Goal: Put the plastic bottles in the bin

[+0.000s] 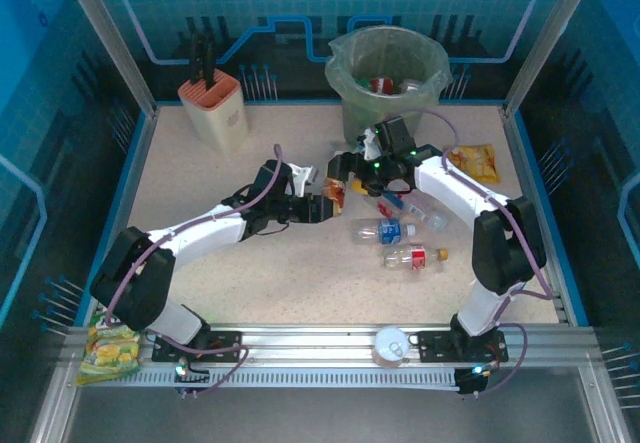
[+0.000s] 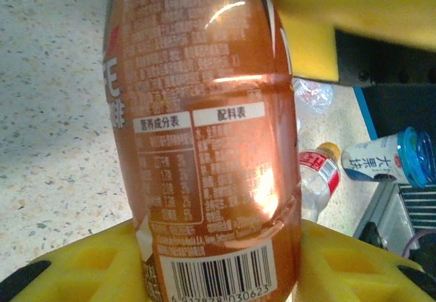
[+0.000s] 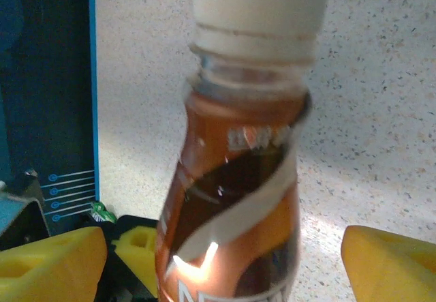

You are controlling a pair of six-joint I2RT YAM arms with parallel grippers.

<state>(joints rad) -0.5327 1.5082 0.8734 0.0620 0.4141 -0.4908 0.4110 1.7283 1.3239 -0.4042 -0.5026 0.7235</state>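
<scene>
An amber bottle (image 1: 335, 195) with a white cap (image 3: 259, 2) is held above the table's middle. My left gripper (image 1: 326, 205) is shut on it, its yellow pads (image 2: 75, 268) pressing the barcode end (image 2: 218, 268). My right gripper (image 1: 352, 166) is open around the same bottle (image 3: 231, 206); its yellow fingers (image 3: 388, 261) stand clear on both sides. The grey bin (image 1: 388, 73) with its greenish bag stands at the back and holds a few bottles. Four clear bottles lie on the table: a blue-labelled one (image 1: 385, 230), a red-labelled one (image 1: 412, 257), and two under the right arm (image 1: 408, 205).
A peach knife block (image 1: 213, 108) stands back left. One snack bag (image 1: 475, 161) lies right of the bin, another (image 1: 110, 348) on the front rail at left. A small blue-and-white bottle (image 2: 388, 160) stands by the rail (image 1: 390, 345).
</scene>
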